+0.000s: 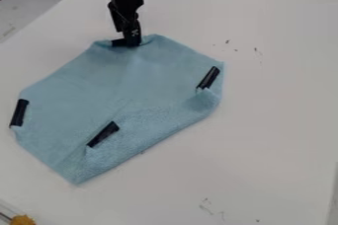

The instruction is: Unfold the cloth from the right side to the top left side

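Fingers of the gripper [128,42]: whether clenched or released could not be told. The blue cloth [119,81] lay mid-table, its lower-right side folded inward; black tabs [19,112] probably served as grasping points. The gripper met the upper edge, presumably for spreading it across the table [271,135].

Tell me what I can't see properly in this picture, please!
- Camera view: part of the cloth at its top edge, hidden by the gripper.
- Camera view: the table underneath, covered by the cloth.
- Camera view: the rest of the yellow-orange thing, cut off by the bottom edge.
- Camera view: what the dark specks are; too small to tell.
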Robot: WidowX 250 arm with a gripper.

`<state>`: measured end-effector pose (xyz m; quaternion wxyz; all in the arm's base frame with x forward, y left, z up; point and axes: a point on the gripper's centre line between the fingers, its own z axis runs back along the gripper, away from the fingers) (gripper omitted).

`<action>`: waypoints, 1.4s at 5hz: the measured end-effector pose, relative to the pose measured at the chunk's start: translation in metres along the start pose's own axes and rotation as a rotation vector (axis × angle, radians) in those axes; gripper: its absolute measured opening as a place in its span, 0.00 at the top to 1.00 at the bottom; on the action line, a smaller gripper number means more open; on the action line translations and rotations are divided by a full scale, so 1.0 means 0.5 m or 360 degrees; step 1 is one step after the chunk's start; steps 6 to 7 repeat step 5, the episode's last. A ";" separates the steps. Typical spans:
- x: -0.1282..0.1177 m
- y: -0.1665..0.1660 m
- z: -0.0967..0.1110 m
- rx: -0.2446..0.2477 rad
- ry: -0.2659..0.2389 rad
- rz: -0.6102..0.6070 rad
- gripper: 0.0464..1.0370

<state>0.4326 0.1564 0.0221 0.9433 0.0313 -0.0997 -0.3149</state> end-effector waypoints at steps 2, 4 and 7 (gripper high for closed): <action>0.018 0.040 -0.007 0.0189 -0.0082 -0.0052 0.04; 0.029 0.078 0.040 0.0204 0.0000 -0.0134 0.04; 0.042 0.050 0.066 -0.0080 0.0025 -0.0055 0.04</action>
